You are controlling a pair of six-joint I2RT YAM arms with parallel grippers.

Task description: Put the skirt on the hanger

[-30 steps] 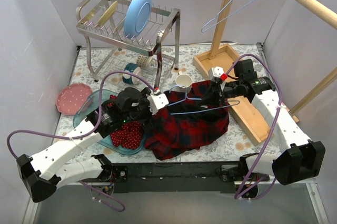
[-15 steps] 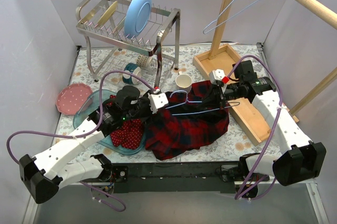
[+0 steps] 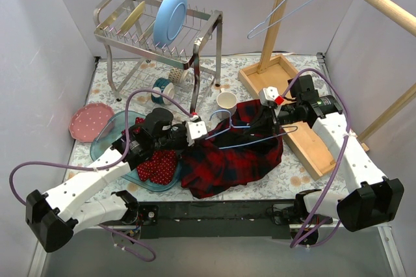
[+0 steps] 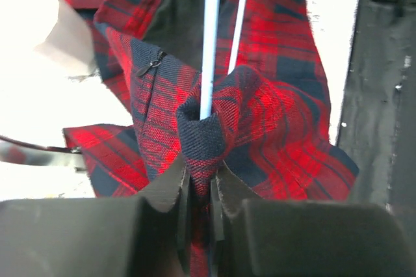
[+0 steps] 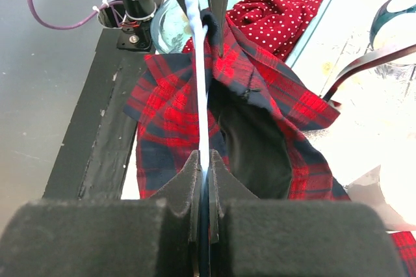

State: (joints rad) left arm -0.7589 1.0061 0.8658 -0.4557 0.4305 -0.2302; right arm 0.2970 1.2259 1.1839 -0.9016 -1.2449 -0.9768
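The skirt I take to be the red-and-navy plaid garment with a side zip and dark lining, heaped at the table's middle. A pale blue wire hanger lies across it, one end tucked into a fold of the cloth. My left gripper is shut on that fold of the plaid skirt, its jaws pinching the fabric just below the hanger wire. My right gripper is shut on the hanger's wire at the other end.
A red polka-dot garment lies in a blue glass tray under the left arm. Behind stand a dish rack, a white cup and a pink plate. A wooden stand at right carries another hanger.
My left gripper was open a second ago and has closed on the plaid fold by the hanger's end, shifting slightly toward the near edge. The right gripper has kept its grip.
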